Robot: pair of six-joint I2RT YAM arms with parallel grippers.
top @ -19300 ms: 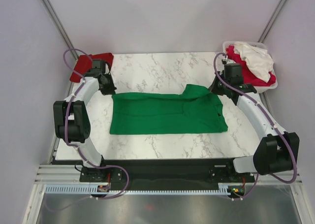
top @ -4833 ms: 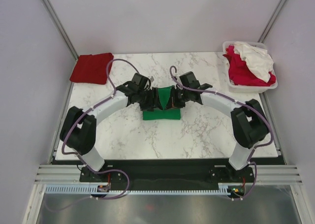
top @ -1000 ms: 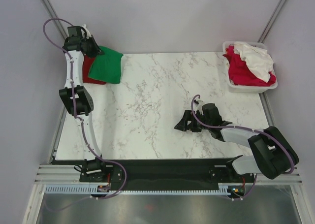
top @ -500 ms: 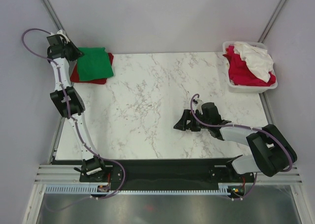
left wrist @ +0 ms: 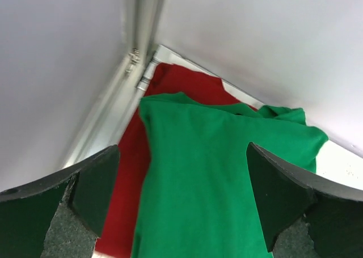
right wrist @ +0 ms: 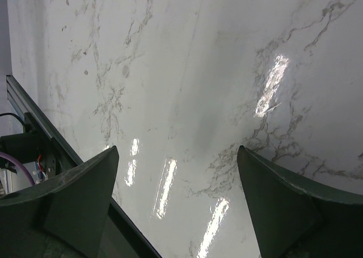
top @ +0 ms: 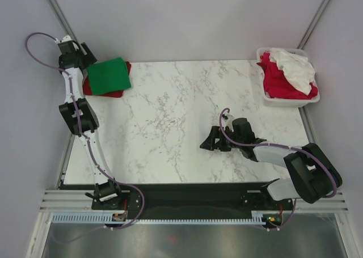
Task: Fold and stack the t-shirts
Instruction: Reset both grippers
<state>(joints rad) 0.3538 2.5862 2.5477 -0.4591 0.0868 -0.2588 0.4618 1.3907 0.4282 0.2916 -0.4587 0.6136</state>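
A folded green t-shirt (top: pixel 108 76) lies on top of a folded dark red t-shirt (top: pixel 87 88) at the far left corner of the marble table (top: pixel 170 116), the red cloth showing along its left and near edges. The left gripper (top: pixel 85 58) hangs just beside the pile at the corner, its jaws spread wide and closed on nothing. In the left wrist view the green t-shirt (left wrist: pixel 215 156) lies flat between and beyond the parted fingers (left wrist: pixel 96 181).

The right gripper (top: pixel 207 143) sits low over bare marble, well apart from the pile. Its jaws also stand wide apart and empty, and the right wrist view shows only the table surface between them.

At the far right corner a white basket (top: pixel 289 102) holds a crimson t-shirt (top: pixel 278 82) with a white t-shirt (top: pixel 295 65) heaped on it, both unfolded.
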